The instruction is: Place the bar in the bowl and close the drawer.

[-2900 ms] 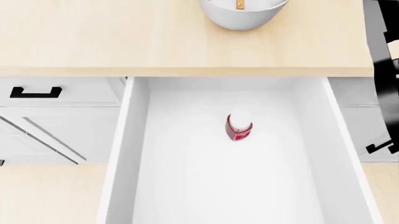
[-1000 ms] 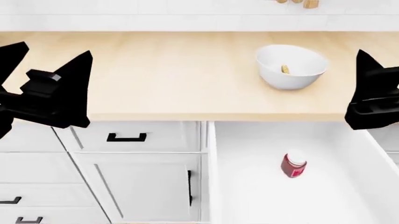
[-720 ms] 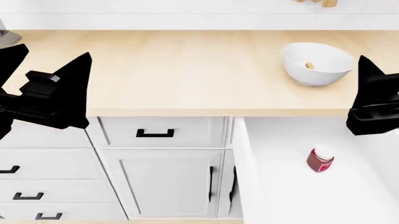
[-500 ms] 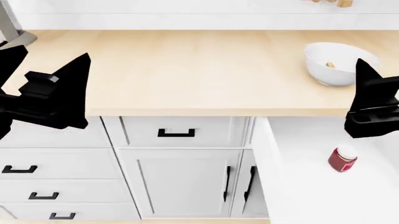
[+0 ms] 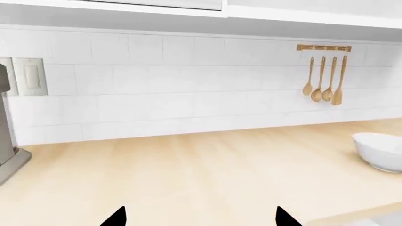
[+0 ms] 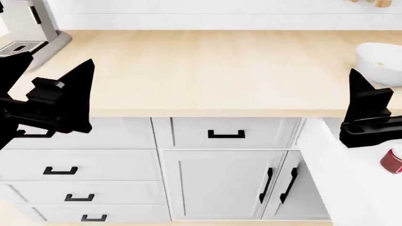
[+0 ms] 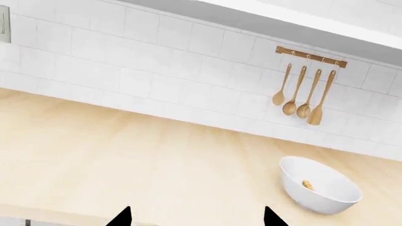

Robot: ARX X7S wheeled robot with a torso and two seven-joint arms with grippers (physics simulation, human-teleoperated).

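The white bowl stands on the wooden counter at the head view's right edge, and the tan bar lies inside the bowl. The drawer is pulled out at the lower right; only its left wall and part of its white inside show. My left gripper is open over the counter's front edge at the far left, holding nothing. My right gripper is open near the bowl, above the drawer, with one finger cut off by the frame. Both wrist views show spread, empty fingertips, on the left gripper and the right gripper.
A red jar with a white lid lies in the drawer. A coffee machine stands at the counter's back left. Wooden utensils hang on the tiled wall. Small drawers and cabinet doors fill the front below the counter.
The head view has swung left: bowl, drawer and jar slid to the right edge, and the coffee machine came into view. Both grippers stay open and empty.
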